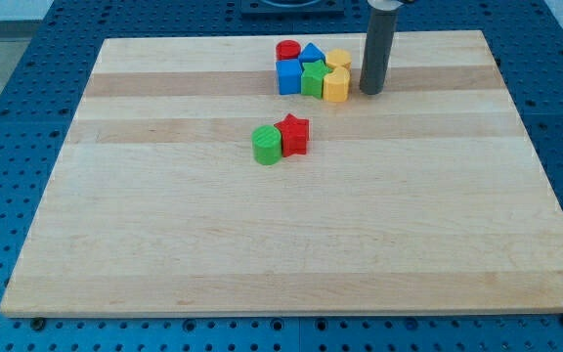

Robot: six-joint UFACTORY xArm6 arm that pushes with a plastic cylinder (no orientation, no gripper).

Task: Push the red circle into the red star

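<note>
Resting on the board (pixel 164 244), my tip (pixel 370 92) holds nothing, just right of a yellow block (pixel 335 85). The red circle (pixel 287 50) sits at the cluster's top-left, well apart from the red star (pixel 294 133), which touches a green cylinder (pixel 267 144).

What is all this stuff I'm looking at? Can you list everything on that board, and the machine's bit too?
wooden board: one, pale wood, fills most of the view, on a blue perforated table
red circle block: one, red, top of the cluster near the view's top
blue blocks: two, one cube-like, one pointed, same cluster
green block: one, cluster's middle
yellow blocks: two, and, cluster's right side
red star block: one, near the board's middle
green round block: one, touching the star's left
my tip: one dark rod's end, just right of the yellow blocks
</note>
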